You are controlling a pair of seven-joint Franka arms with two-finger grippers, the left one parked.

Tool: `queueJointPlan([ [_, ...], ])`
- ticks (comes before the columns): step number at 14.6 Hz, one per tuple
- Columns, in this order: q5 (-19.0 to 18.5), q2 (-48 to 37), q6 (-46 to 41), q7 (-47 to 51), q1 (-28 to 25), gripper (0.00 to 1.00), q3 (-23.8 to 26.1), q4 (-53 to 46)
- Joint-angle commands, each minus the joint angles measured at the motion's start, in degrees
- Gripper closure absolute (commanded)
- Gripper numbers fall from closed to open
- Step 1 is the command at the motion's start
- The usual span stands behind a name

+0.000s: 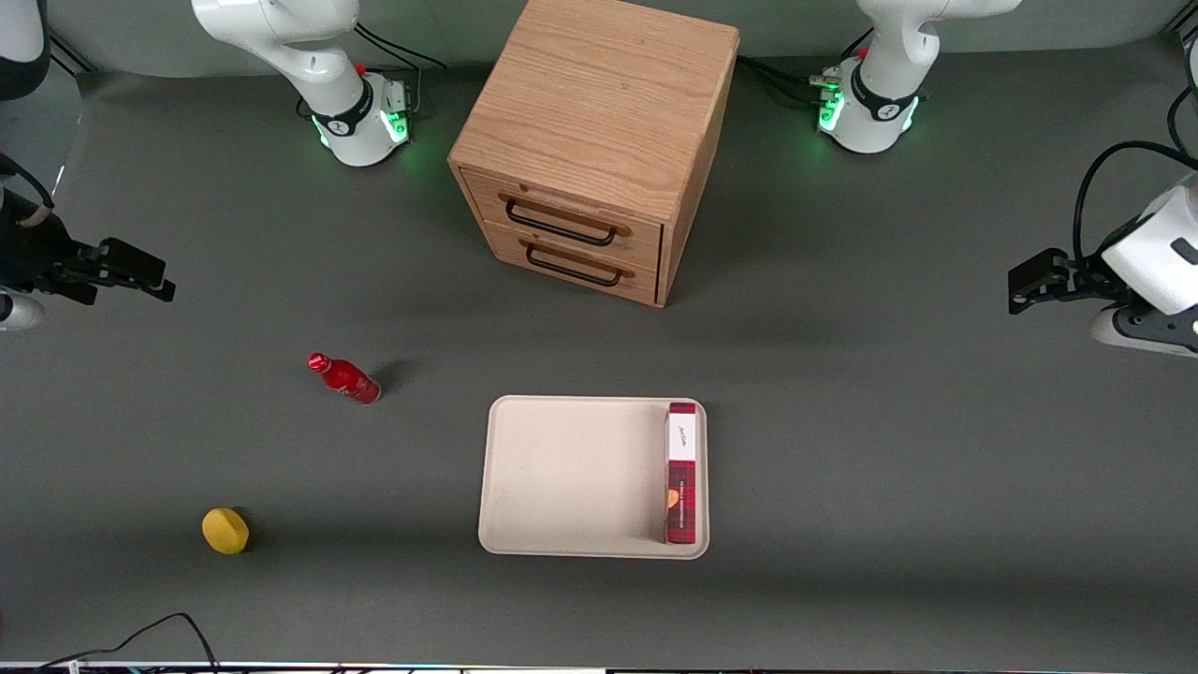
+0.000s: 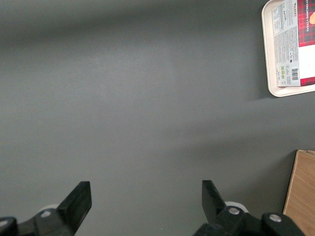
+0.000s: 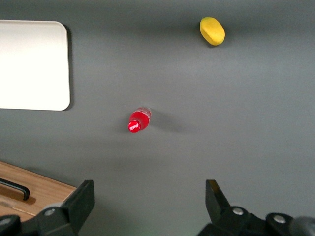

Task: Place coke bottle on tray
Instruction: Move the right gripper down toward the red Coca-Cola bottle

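We count one small glossy red bottle [image 1: 343, 378], one beige rectangular tray [image 1: 562, 477], one red plaid box [image 1: 682, 473], one yellow lemon-like fruit [image 1: 226, 531], one two-drawer wooden cabinet [image 1: 591, 140], one black two-finger gripper [image 1: 140, 273] at frame left.

White glossy arm segments are showing black joint bands, green lights are glowing at the bases, black cables are trailing, and the gripper [image 1: 140, 273] is wearing matte black jaws.

Red coke bottle [image 1: 344, 378], cream tray [image 1: 562, 477], black gripper [image 1: 140, 271], red plaid box [image 1: 682, 473]
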State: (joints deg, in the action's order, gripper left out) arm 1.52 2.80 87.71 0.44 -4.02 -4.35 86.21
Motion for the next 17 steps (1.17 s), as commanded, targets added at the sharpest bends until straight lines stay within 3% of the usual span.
queueJointPlan([
  [1,0.0,-2.4,-0.3,1.2,-0.6,0.0,-1.2,2.4],
  [4,-0.2,1.1,-1.3,6.4,-1.9,0.0,-0.3,-2.1],
  [8,0.1,2.2,-1.5,6.2,-1.8,0.0,-0.2,-1.8],
  [10,2.3,2.7,-0.6,6.2,-1.7,0.0,-0.2,-0.6],
  [14,2.6,-3.1,15.3,3.5,-1.5,0.0,1.4,18.1],
  [17,0.3,-1.7,21.7,3.0,-1.7,0.0,3.4,23.8],
])
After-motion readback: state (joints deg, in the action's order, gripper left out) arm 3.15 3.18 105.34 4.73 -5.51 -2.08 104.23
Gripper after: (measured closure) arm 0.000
